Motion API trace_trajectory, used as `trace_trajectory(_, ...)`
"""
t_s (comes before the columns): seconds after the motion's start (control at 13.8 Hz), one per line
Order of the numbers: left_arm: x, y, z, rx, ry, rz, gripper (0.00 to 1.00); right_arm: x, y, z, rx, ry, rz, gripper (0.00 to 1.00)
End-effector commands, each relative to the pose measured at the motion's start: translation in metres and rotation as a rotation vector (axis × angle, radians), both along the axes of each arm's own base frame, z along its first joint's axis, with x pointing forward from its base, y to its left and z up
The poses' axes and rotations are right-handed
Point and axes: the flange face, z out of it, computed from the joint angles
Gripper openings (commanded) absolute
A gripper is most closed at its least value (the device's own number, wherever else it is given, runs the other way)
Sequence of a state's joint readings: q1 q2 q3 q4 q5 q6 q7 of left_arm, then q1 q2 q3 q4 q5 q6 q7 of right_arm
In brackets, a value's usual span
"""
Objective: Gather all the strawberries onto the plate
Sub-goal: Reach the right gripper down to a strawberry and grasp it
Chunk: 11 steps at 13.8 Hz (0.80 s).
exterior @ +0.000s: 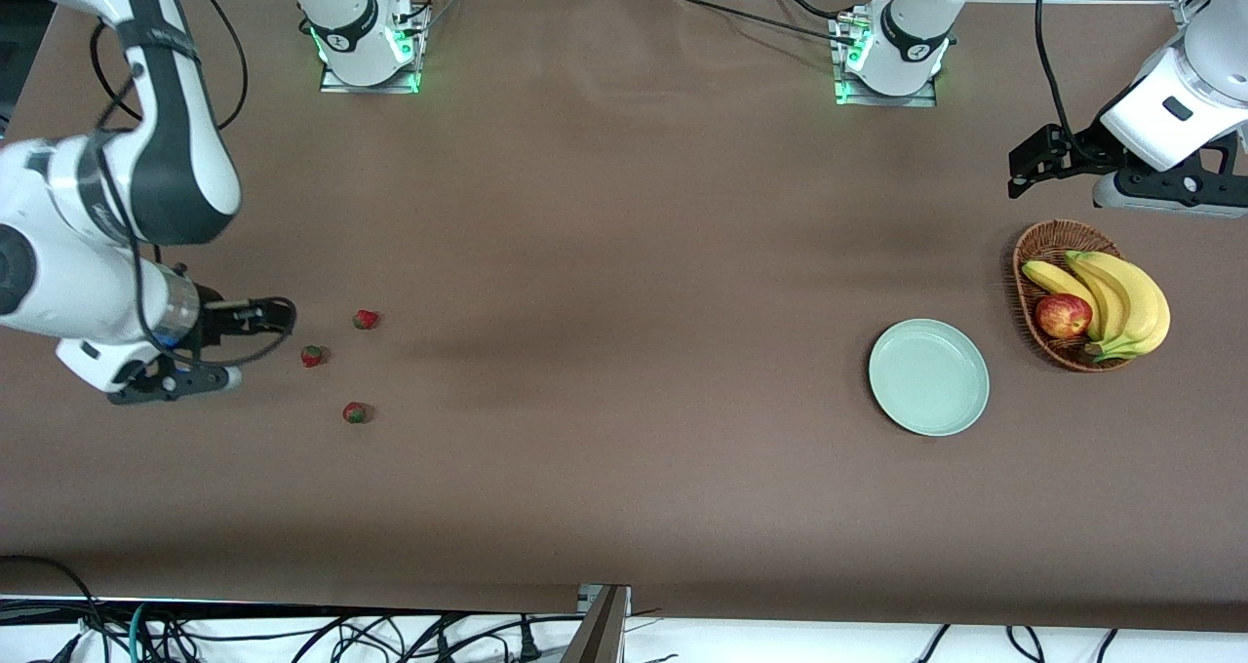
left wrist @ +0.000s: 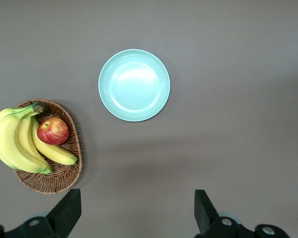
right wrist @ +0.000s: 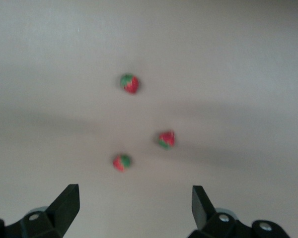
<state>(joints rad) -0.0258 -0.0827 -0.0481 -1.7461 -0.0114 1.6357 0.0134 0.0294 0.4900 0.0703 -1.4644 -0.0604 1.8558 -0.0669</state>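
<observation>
Step in hand: the very start, by my reckoning; none of the three strawberries has reached the plate (exterior: pixel 928 377), and the right arm is lining up on them.
Strawberries: all on the bare cloth at the right arm's end of the table, loosely grouped and apart from one another: the farthest berry (exterior: pixel 366 320), the middle berry (exterior: pixel 312 356), and the nearest berry (exterior: pixel 356 412).
Right gripper (right wrist: pixel 134 203): up over the cloth just beside the berries, fingers spread wide, nothing between them.
Left gripper (left wrist: pixel 137 208): waiting up near the wicker basket (exterior: pixel 1039 242), fingers apart and empty.
Next move: I'd say the right gripper must come over one berry, drop, and close gently; the berries are small and could roll or slip.
Plate: empty, at the left arm's end, well apart from the berries, so a long carry.
Basket: holds a bunch of bananas (exterior: pixel 1116 297) and a red apple (exterior: pixel 1063 315), just beside the plate.
</observation>
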Motion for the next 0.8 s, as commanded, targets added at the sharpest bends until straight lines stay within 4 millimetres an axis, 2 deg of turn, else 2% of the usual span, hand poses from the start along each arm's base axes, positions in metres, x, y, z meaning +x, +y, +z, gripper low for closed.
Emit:
trace_trajectory(0.0, 0.003, -0.001, 0.006, -0.018, 0.004, 0.006, 1.00, 0.020, 0.010, -0.056, 0.022, -0.048, 0.007, 1.00)
trace_trajectory(0.15, 0.003, -0.001, 0.006, -0.018, 0.004, 0.006, 1.00, 0.030, 0.014, -0.091, 0.035, -0.083, 0.006, 1.00)
trace_trajectory(0.36, 0.003, -0.001, 0.006, -0.018, 0.004, 0.006, 1.00, 0.038, 0.025, -0.131, 0.047, -0.133, 0.020, 1.00)
trace_trajectory(0.51, 0.003, -0.001, 0.006, -0.018, 0.004, 0.006, 1.00, 0.040, 0.026, -0.151, 0.054, -0.158, 0.020, 1.00)
trace_trajectory(0.73, 0.003, -0.001, 0.006, -0.018, 0.004, 0.006, 1.00, 0.038, 0.027, -0.171, 0.059, -0.184, 0.020, 1.00)
